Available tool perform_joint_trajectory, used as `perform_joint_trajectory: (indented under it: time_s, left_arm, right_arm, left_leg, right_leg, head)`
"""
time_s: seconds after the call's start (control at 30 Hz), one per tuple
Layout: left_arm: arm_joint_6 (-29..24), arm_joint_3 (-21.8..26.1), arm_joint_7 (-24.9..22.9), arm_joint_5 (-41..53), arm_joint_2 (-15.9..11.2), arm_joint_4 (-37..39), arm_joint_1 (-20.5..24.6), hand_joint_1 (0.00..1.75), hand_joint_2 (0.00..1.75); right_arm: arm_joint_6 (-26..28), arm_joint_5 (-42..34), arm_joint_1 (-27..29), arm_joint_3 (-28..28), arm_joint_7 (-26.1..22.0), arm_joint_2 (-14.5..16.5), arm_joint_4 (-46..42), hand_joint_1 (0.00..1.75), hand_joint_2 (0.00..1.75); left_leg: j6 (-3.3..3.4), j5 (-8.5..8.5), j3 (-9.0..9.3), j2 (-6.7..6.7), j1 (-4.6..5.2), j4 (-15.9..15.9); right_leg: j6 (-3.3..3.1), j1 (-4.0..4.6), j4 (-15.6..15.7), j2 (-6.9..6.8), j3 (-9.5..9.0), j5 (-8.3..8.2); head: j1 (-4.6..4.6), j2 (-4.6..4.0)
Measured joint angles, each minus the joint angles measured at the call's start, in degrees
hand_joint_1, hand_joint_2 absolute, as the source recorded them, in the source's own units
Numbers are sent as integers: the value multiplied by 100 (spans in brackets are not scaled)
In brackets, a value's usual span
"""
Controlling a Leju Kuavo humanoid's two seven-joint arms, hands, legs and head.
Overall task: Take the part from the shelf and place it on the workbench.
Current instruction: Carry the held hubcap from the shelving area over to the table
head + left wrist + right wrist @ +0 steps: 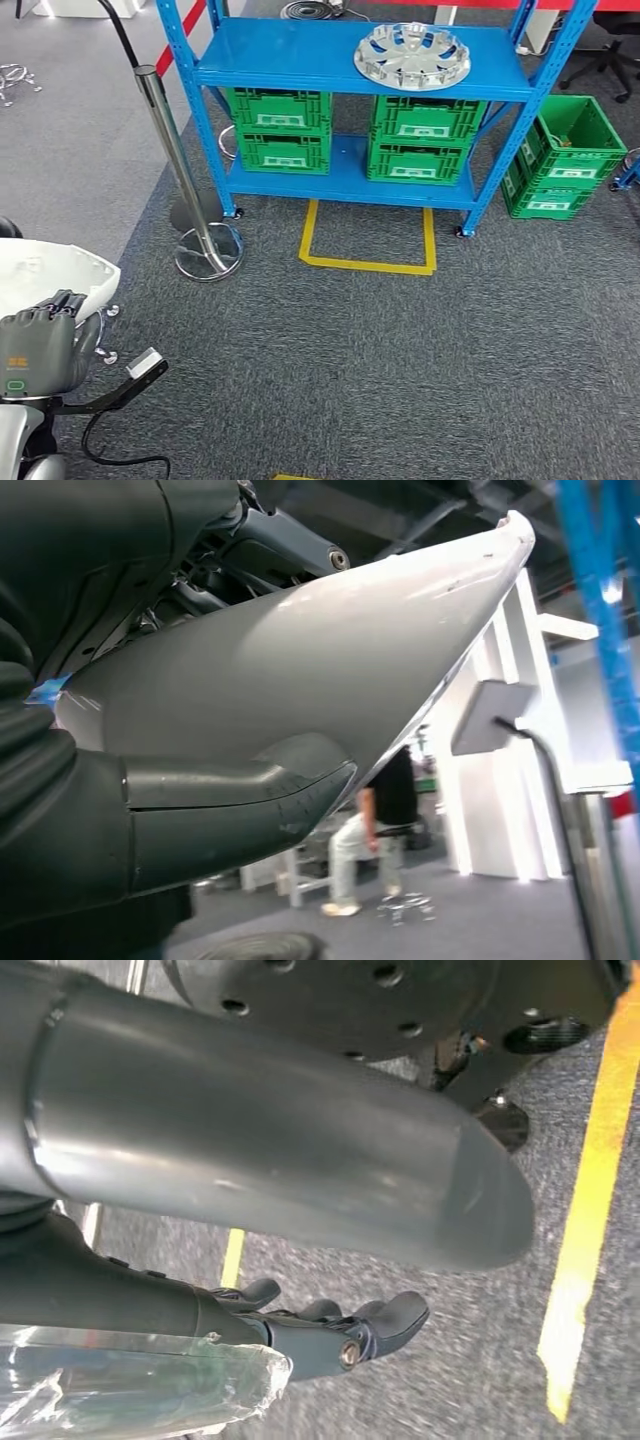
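A white, curved, shell-like part (47,273) sits at the lower left of the head view, and my left hand (41,348) grips it from below. In the left wrist view the same part (324,660) spans the picture, with my grey thumb (226,815) under it and dark fingers (249,540) over its far side. My right hand (302,1170) hangs over the grey carpet, thumb and fingers (355,1330) stretched out with nothing in them.
Ahead stands a blue shelf (302,62) with a silver hubcap (412,55) on top and green crates (281,130) below. More green crates (566,155) stand at its right. A chrome stanchion (181,180) stands front left, by a yellow floor marking (370,263). A person (385,810) sits farther off.
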State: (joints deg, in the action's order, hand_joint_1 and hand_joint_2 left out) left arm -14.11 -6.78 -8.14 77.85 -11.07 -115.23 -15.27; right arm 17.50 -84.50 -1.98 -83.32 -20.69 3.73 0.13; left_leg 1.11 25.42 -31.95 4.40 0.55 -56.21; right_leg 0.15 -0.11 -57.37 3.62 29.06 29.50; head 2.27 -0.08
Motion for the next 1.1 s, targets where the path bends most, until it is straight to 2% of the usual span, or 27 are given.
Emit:
perform_joint_trajectory:
  time_s: [0.03,0.1,0.13,0.17,0.23,0.3,0.33,0.37,0.4,0.47,0.5,0.53,0.6,0.63,0.7,0.73,0.77,0.8,0.83,0.87,0.9,0.93,0.97,1.0,1.03,1.07,1.1]
  left_arm:
    - [0,11,-4,-8,-3,0,-12,175,175]
    - [-2,42,-8,-20,-11,0,-57,175,175]
    - [-4,60,-8,-25,-17,0,-81,175,175]
    - [-6,81,-8,-30,-28,0,-91,175,175]
    - [-9,120,-8,-44,-47,0,-93,175,175]
    - [-9,151,-7,-75,-62,0,-120,175,175]
    - [-9,167,-6,-95,-70,0,-143,175,175]
    - [-9,186,-4,-114,-80,0,-164,175,175]
    - [-10,211,-2,-127,-88,0,-178,175,175]
    - [-11,255,5,-133,-103,0,-181,175,175]
    - [-12,272,8,-133,-107,0,-180,175,175]
    - [-13,280,9,-134,-110,0,-186,175,175]
    - [-14,296,10,-138,-113,-1,-214,175,175]
    - [-14,304,10,-139,-113,-2,-229,175,175]
    - [-14,315,11,-139,-112,-4,-232,175,175]
    - [-15,316,12,-139,-110,-4,-230,175,175]
    - [-15,316,14,-144,-109,-4,-229,175,175]
    - [-15,317,19,-152,-106,-3,-237,175,175]
    - [-17,320,25,-168,-105,-3,-247,175,175]
    - [-20,327,36,-192,-104,-2,-259,175,175]
    - [-23,339,51,-216,-102,-2,-269,175,175]
    - [-27,358,68,-242,-101,-2,-275,175,175]
    - [-28,381,86,-266,-99,-2,-277,175,175]
    - [-29,404,101,-283,-98,-1,-278,175,175]
    - [-31,425,111,-298,-98,-1,-280,175,175]
    - [-32,444,119,-307,-98,0,-288,175,175]
    - [-33,458,125,-315,-99,0,-303,175,175]
  right_arm:
    - [6,5,1,-1,14,0,0,0,0]
    - [9,14,6,-4,41,4,-2,0,0]
    - [10,17,2,-6,48,6,-3,0,0]
    - [10,19,-1,-8,50,9,-4,0,0]
    - [-3,20,7,-9,54,11,-6,0,0]
    - [-22,23,24,-9,64,13,-7,0,0]
    - [-26,25,25,-9,68,15,-7,0,0]
    - [-27,27,22,-9,73,20,-7,0,0]
    - [-28,29,15,-9,74,27,-7,0,0]
    - [-27,31,2,-9,75,41,-7,0,0]
    - [-27,32,-2,-9,74,45,-7,0,0]
    - [-26,32,-4,-9,74,46,-7,0,0]
    - [-26,33,-9,-9,73,46,-7,0,0]
    - [-26,34,-15,-9,73,46,-7,0,0]
    - [-26,37,-26,-9,72,46,-7,0,0]
    - [-26,37,-23,-9,74,46,-7,0,0]
    - [-28,37,-13,-9,76,46,-7,0,0]
    - [-31,38,0,-9,80,46,-7,0,0]
    - [-34,41,10,-9,85,46,-7,0,0]
    - [-37,45,13,-9,87,46,-7,0,0]
    - [-39,49,11,-9,88,46,-7,0,0]
    - [-40,54,8,-9,88,46,-7,0,0]
    - [-41,58,6,-9,89,46,-7,0,0]
    - [-40,62,6,-9,92,49,-7,0,0]
    - [-39,65,10,-9,94,51,-7,0,0]
    - [-37,66,13,-9,98,57,-7,0,0]
    - [-34,66,14,-9,101,62,-7,0,0]
  left_leg:
    - [-32,-21,-32,55,-7,-11]
    - [-102,-61,-91,146,-21,-25]
    - [-139,-27,-124,97,-20,-68]
    - [-176,74,-193,-5,-20,-203]
    - [-258,455,-467,-270,-44,-816]
    - [-326,767,-776,-369,-86,-1531]
    - [-348,783,-824,-390,-106,-1676]
    - [-360,683,-750,-415,-122,-1579]
    - [-364,503,-565,-460,-134,-1270]
    - [-330,195,-106,-724,-118,-453]
    - [-285,132,31,-827,-99,-187]
    - [-235,128,85,-893,-77,-57]
    - [-131,123,57,-777,-55,-31]
    - [-89,105,49,-712,-59,-16]
    - [-5,59,35,-584,-79,13]
    - [21,45,20,-520,-82,15]
    - [41,37,4,-448,-77,13]
    - [52,31,-8,-369,-70,11]
    - [57,27,-14,-286,-62,8]
    - [59,24,-14,-200,-55,4]
    - [57,22,-9,-114,-51,-1]
    - [51,23,-5,-33,-50,-9]
    - [36,27,-12,44,-39,-28]
    - [14,27,-32,121,-38,-50]
    - [-19,20,-64,197,-42,-66]
    - [-60,4,-99,278,-50,-77]
    - [-99,-16,-131,365,-66,-75]
  right_leg:
    - [-10,2,83,35,-44,14]
    - [-36,-1,110,-73,-56,-18]
    - [-61,-12,124,-138,-55,-42]
    - [-84,-26,141,-210,-50,-65]
    - [-110,-38,153,-362,-30,-86]
    - [-112,-38,146,-524,0,-87]
    - [-111,-38,142,-603,10,-87]
    - [-108,-39,139,-679,14,-86]
    - [-102,-40,136,-751,10,-82]
    - [-63,-18,126,-879,-14,-60]
    - [-32,0,122,-937,-25,-47]
    - [1,18,120,-994,-35,-35]
    - [67,20,134,-1107,-58,-23]
    - [103,9,115,-1063,-53,9]
    - [155,-15,-210,-754,92,246]
    - [164,-21,-574,-558,264,450]
    - [162,-23,-1013,-439,469,657]
    - [159,-21,-1402,-388,660,801]
    - [151,-18,-1619,-371,777,832]
    - [137,-17,-1595,-361,785,734]
    - [118,-17,-1331,-329,680,532]
    - [96,-21,-934,-224,508,290]
    - [70,-33,-533,-38,337,102]
    - [57,-48,-220,121,197,-7]
    - [49,-56,-49,241,115,-41]
    - [42,-58,12,271,82,-27]
    - [34,-59,35,197,62,-26]
  head:
    - [1,0]
    - [-1,-1]
    - [7,-1]
    - [24,-1]
    - [54,-1]
    - [61,-1]
    - [62,-1]
    - [62,-1]
    - [62,-1]
    - [65,-1]
    - [62,-1]
    - [60,-1]
    - [56,-1]
    - [54,-1]
    - [37,-1]
    - [26,0]
    - [19,0]
    - [17,0]
    - [17,0]
    - [16,-1]
    - [16,-1]
    - [15,-1]
    - [16,-1]
    - [20,-1]
    - [23,-1]
    - [26,-1]
    - [26,-1]
